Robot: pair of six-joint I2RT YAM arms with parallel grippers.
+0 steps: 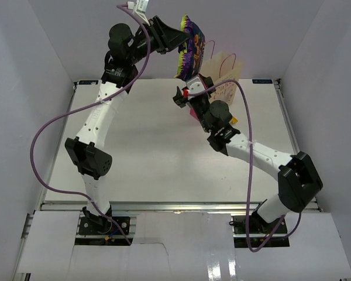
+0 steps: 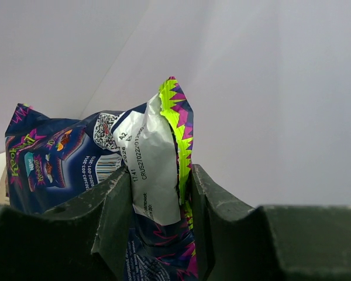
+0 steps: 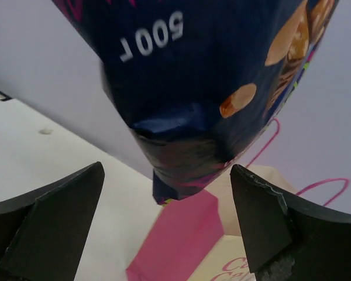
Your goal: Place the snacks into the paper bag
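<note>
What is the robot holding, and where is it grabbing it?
The left claw pinches the crinkly blue-purple chip bag by its zigzag-edged end seam. The right claw is open and holds nothing.

the left arm (image 1: 98, 120) reaches up and far forward from its base, elbow bent, wrist turned sideways so the left gripper (image 1: 181, 42) points across toward the right arm. its fingers (image 2: 114, 216) are pinched on the sealed edge of the chip bag (image 2: 155, 158), which hangs from the hand. the right arm (image 1: 263, 153) stretches forward lower down, its right gripper (image 1: 186, 93) tilted upward just beneath that load, jaws spread wide and touching nothing.
</note>
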